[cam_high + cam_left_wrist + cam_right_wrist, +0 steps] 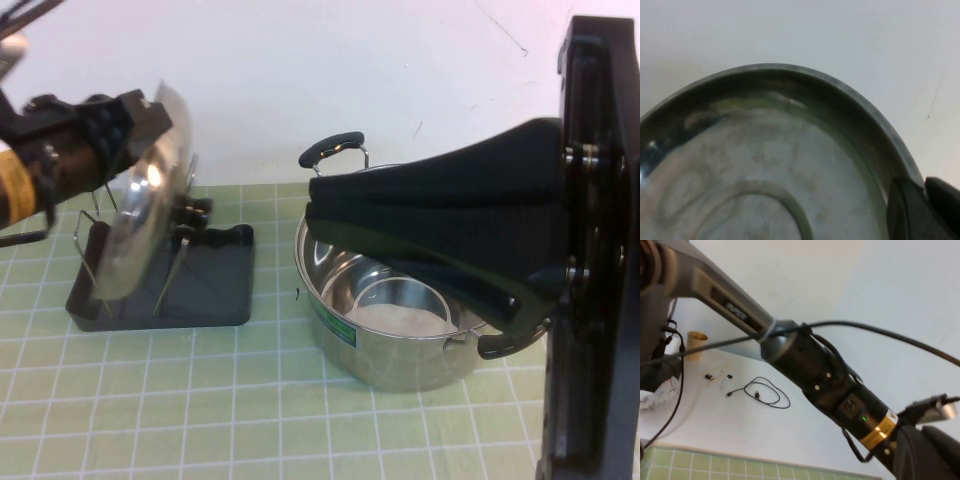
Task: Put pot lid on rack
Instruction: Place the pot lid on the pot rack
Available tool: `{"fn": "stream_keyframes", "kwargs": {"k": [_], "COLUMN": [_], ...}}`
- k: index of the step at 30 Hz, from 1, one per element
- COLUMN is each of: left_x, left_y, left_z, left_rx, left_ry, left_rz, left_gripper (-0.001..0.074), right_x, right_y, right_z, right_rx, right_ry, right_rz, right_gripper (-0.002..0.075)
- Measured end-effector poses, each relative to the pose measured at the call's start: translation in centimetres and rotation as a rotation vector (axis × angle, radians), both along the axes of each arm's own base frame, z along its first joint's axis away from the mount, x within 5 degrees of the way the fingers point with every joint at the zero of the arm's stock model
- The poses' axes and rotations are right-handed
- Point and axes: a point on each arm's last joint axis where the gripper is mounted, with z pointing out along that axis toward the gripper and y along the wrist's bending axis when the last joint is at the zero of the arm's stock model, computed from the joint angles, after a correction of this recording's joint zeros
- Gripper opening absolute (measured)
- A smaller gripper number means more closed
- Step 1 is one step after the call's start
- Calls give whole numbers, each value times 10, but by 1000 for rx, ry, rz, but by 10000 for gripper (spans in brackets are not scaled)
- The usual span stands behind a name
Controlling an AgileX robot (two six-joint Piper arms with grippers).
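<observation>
Black arms, yellow-banded left wrist (18, 185)

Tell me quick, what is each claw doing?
Left claw: shut on the pot lid, holding its rim above the rack.
Right claw: above the pot; shut.

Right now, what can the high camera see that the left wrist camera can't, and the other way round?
Only the high view shows the rack, the open pot, and the right gripper raised close to the camera, over the pot. Only the left wrist view shows the lid's inner surface up close. Both show the pot lid held by the left gripper above the rack.
</observation>
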Motion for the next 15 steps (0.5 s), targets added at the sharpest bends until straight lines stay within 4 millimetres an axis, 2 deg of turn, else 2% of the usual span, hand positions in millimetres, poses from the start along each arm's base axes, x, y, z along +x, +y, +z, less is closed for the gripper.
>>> {"fn": "stream_keyframes", "kwargs": {"k": [7, 15], "left_x": [25, 33], "left_y": [-4, -3], "left_z": [-16, -27], "left_rx": [-63, -37], "left_ry": [29, 35], "left_rz": [-19, -10], "left_gripper": [13, 13], "right_x": [0, -1], "right_y": [0, 0], "right_z": [0, -1], "right_rx": [-2, -2], "right_ry": [5, 23], "right_rz": [5, 16], "right_gripper": [-1, -1]}}
